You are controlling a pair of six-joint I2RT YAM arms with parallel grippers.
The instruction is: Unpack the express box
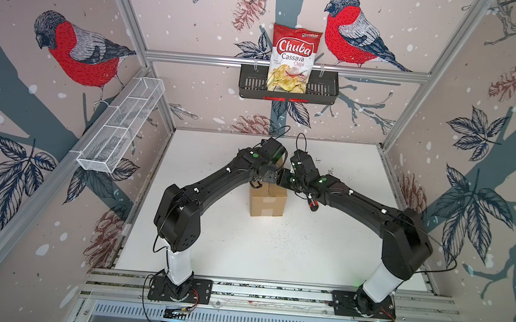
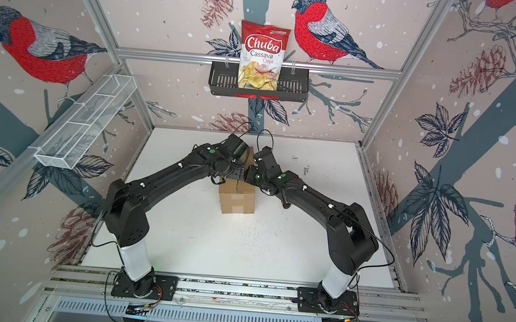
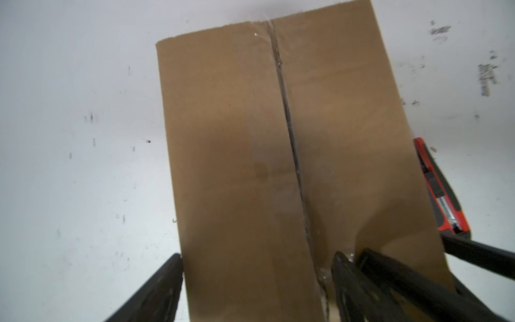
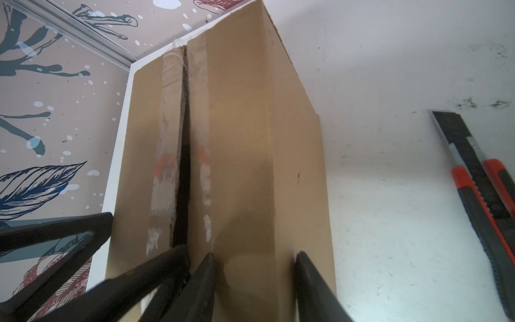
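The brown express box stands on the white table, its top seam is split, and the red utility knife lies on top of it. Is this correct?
Not fully: the utility knife lies on the table beside the express box, not on it, as the right wrist view shows. The rest holds.
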